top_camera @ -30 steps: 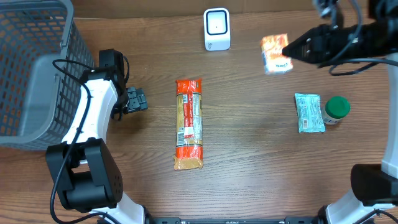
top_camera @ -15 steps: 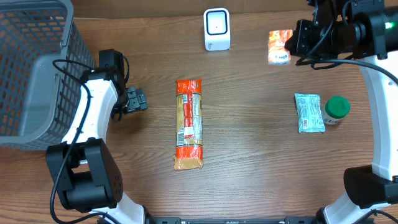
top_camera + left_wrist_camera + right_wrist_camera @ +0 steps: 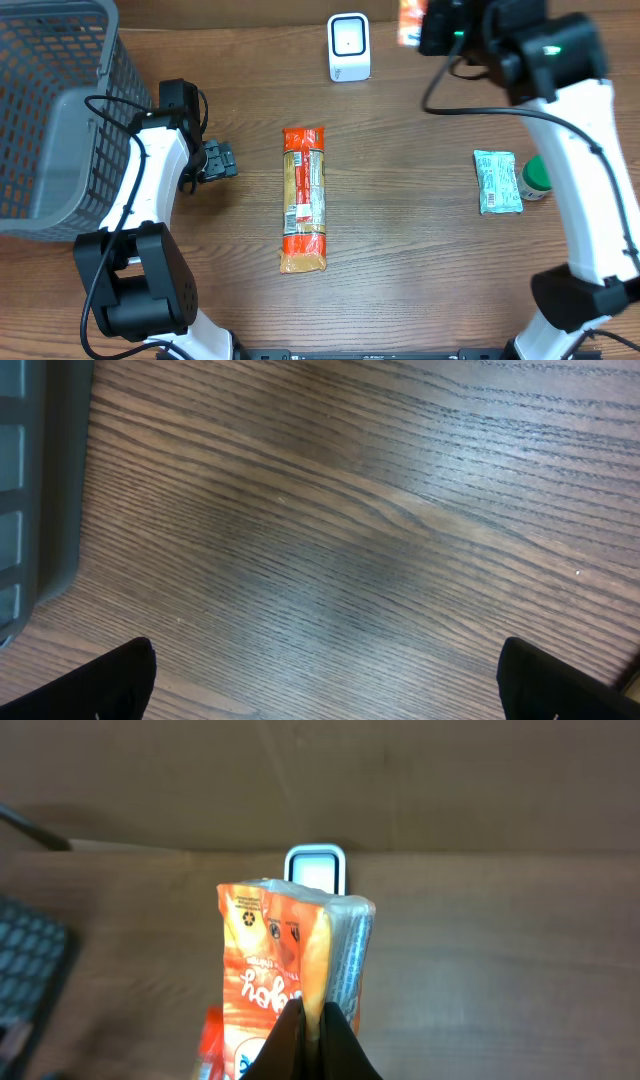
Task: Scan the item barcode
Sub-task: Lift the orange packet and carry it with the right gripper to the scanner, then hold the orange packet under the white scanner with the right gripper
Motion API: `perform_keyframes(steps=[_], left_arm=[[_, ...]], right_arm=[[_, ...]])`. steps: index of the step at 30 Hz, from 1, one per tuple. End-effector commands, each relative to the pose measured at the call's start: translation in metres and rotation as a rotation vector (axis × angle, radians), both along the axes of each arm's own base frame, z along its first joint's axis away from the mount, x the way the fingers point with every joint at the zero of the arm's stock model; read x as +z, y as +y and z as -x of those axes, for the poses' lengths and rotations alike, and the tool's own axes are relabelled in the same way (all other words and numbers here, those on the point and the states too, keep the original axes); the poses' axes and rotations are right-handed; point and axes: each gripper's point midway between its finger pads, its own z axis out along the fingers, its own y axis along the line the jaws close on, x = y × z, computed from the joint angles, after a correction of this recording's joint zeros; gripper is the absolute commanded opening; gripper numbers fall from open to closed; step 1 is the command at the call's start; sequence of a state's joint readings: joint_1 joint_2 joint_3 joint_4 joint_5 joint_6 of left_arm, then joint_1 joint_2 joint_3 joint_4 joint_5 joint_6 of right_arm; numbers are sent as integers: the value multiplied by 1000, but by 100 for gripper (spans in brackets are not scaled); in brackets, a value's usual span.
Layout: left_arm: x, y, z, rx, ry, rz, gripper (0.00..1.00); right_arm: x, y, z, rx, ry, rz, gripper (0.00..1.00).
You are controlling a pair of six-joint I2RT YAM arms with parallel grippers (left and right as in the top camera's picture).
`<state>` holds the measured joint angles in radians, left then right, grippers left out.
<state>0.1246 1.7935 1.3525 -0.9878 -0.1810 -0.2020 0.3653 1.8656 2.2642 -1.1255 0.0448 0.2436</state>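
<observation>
Two jaws of my right gripper (image 3: 312,1025) were pinched tight on the bottom edge of the orange snack packet (image 3: 285,975). It stood upright above them, lifted clear of the table (image 3: 420,260). I judged that an edge grip suited scanning, since it left both broad faces uncovered. The packet hung near the far edge of the table, just beside the white scanner (image 3: 348,47). From my wrist, the scanner's top showed right behind the packet. I could not tell where the barcode was printed, so the packet might have needed turning before the scanner could read it.

My left gripper (image 3: 222,160) was spread wide and empty, low over bare wood next to the grey basket (image 3: 50,100). That seemed a sensible place to wait, well apart from the scanner. The long orange pack (image 3: 304,200), the teal sachet (image 3: 497,181) and the green-lidded jar (image 3: 541,177) lay on the table, none of them touched by either gripper.
</observation>
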Motion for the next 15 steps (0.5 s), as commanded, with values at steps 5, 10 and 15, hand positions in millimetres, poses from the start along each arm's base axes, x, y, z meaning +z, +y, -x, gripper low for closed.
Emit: perform_keyframes(steps=[5, 10, 15], left_arm=[[9, 2, -2, -13, -22, -15, 100], [9, 1, -2, -15, -22, -14, 100], [9, 1, -2, -16, -22, -14, 100]], right_arm=[[-30, 11, -52, -133, -101, 192, 4], [-64, 21, -79, -99, -100, 267, 4], [-95, 17, -104, -147, -114, 373, 4]])
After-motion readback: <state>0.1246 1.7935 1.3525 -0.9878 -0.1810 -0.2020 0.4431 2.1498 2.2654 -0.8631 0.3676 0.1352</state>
